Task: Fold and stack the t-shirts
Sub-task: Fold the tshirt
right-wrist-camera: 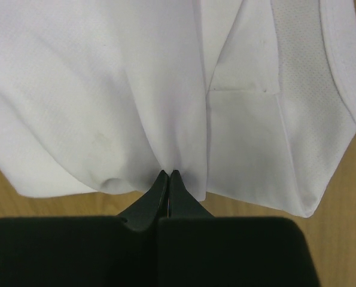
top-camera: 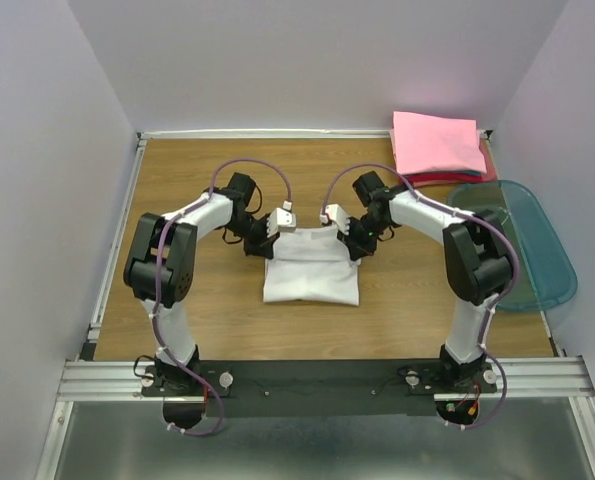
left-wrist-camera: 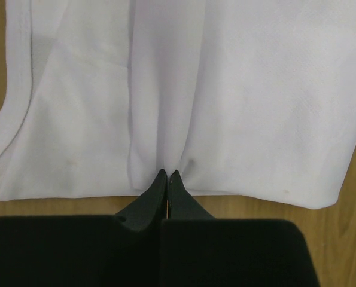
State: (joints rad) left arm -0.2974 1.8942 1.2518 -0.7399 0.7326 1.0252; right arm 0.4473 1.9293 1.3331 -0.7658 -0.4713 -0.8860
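Observation:
A white t-shirt (top-camera: 310,268), partly folded, lies in the middle of the wooden table. My left gripper (top-camera: 267,240) is shut on its far left edge; in the left wrist view the fingertips (left-wrist-camera: 167,175) pinch a pleat of the white cloth (left-wrist-camera: 237,107). My right gripper (top-camera: 351,240) is shut on its far right edge; in the right wrist view the tips (right-wrist-camera: 167,174) pinch a fold of the cloth (right-wrist-camera: 106,101). A folded pink t-shirt (top-camera: 437,142) lies at the far right corner on top of darker folded clothes.
A teal translucent tray (top-camera: 532,245) sits at the right edge of the table. Bare wood (top-camera: 177,180) lies left of and behind the white shirt. White walls close in the table on three sides.

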